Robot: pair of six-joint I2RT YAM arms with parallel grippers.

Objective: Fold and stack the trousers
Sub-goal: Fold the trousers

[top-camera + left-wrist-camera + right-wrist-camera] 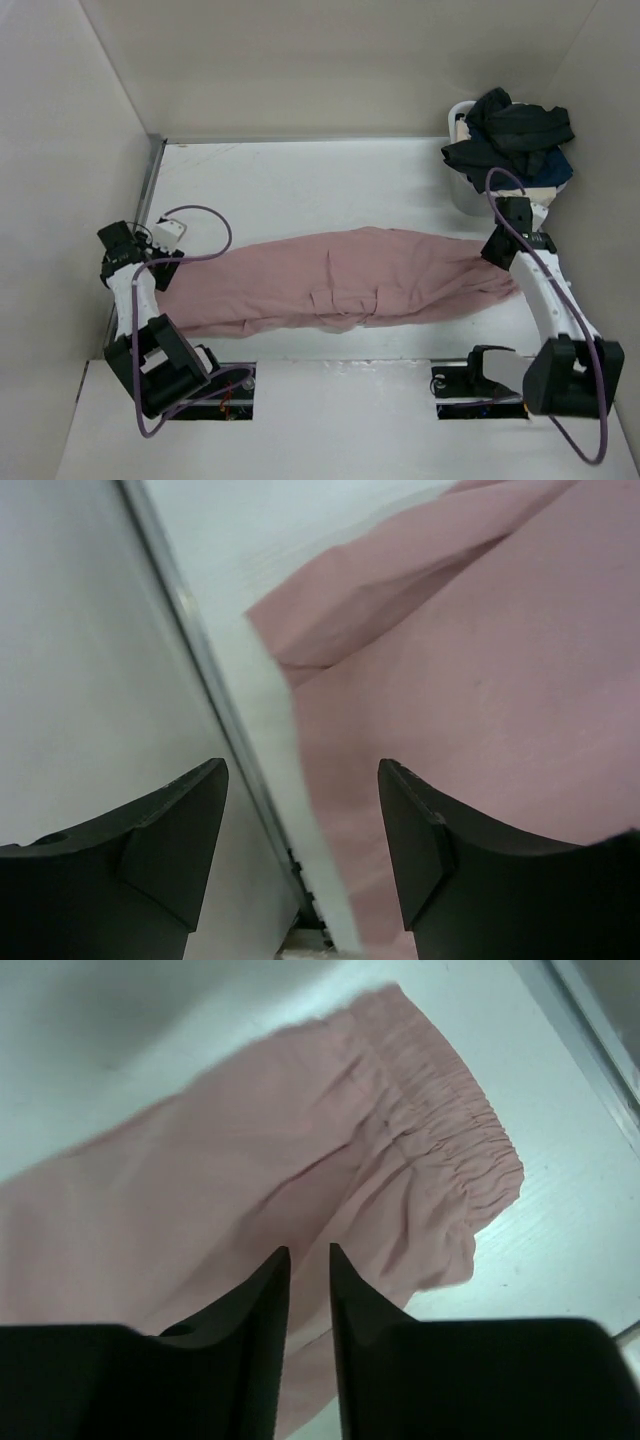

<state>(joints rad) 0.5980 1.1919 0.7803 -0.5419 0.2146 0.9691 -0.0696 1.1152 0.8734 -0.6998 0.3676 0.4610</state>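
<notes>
The dusty-pink trousers (340, 280) lie flat across the table, legs to the left and the gathered waist (450, 1150) to the right. My left gripper (135, 250) hovers over the leg ends (480, 700) by the left wall. Its jaws are open with nothing between them, and its left finger (170, 850) is over the wall and the table's edge strip. My right gripper (503, 243) is above the waist end. Its fingers (262, 1320) are all but shut, with a narrow slit between them and no cloth in it.
A white bin (462, 160) at the back right holds a heap of black and navy garments (515, 135). Grey walls close in the left, back and right sides. A metal edge strip (215, 700) runs along the left wall.
</notes>
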